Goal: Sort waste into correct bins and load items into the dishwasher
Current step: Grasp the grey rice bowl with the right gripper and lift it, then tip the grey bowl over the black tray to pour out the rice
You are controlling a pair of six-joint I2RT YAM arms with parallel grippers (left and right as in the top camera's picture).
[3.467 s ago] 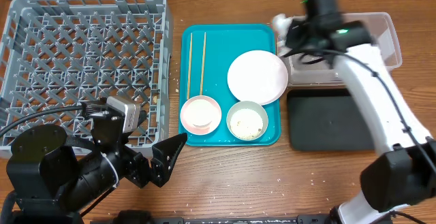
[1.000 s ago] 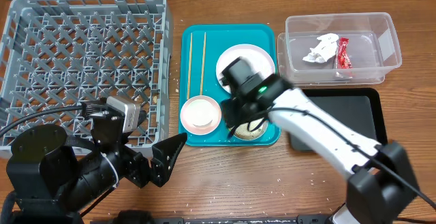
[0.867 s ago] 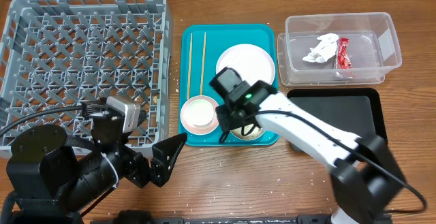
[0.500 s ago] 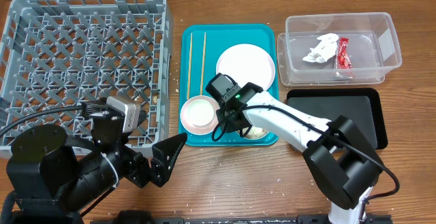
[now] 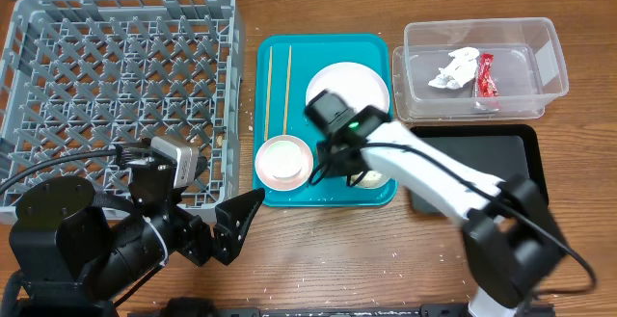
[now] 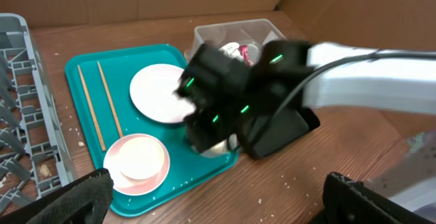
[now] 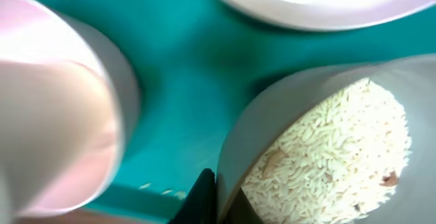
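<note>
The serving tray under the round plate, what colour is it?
Teal tray, clearest in the overhead view.

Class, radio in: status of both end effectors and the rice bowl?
Left end effector open, parked. Right end effector at grey-green bowl rim, grip unclear. Pink bowl alongside.

Right arm [image 5: 434, 177]: white links w/ black joints, green LEDs lit near the wrist, thin black cable along the shell. Left arm [image 5: 87, 240]: bulky black housings, grey camera box [image 5: 174, 160] on top, black cables looping off, white band round one segment; its jaws matte black, pointed-tipped
</note>
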